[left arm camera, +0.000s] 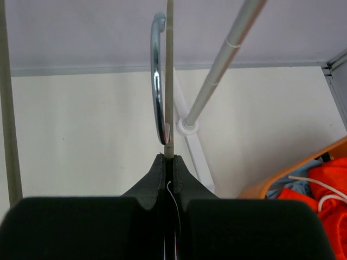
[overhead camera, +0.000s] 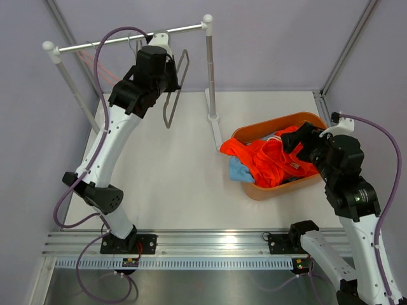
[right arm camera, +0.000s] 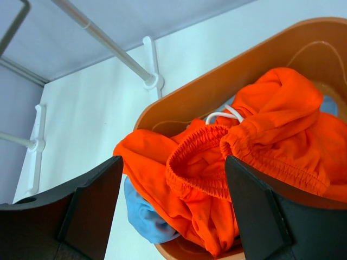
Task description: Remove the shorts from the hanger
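Orange shorts [overhead camera: 270, 162] and light blue shorts [overhead camera: 238, 170] lie heaped in the basket [overhead camera: 261, 190]. Our left claw [left arm camera: 169, 160] pinches the hanger [left arm camera: 169, 81] tight; our right claw [right arm camera: 172, 173] hangs wide open above the basket, gripping nothing.

We take the clothes rail [overhead camera: 184, 28] as our landmark: a silver bar with white end caps, carried on two pale uprights [overhead camera: 209, 70], the right one standing on a white foot [overhead camera: 216, 136]. Beneath and in front of it spreads the white bench [overhead camera: 172, 184], matte and evenly lit, with only soft shadows around the foot. Directly behind the rail rises a plain lavender-grey back wall [overhead camera: 267, 44]; matching walls close in to its left [overhead camera: 25, 127] and right [overhead camera: 381, 63]. Slim grey frame struts [overhead camera: 346, 47] slant up where the walls meet. Farthest from the rail, a ribbed aluminium track [overhead camera: 210, 243] edges the bench, with brushed grey metal [overhead camera: 210, 286] beyond it.
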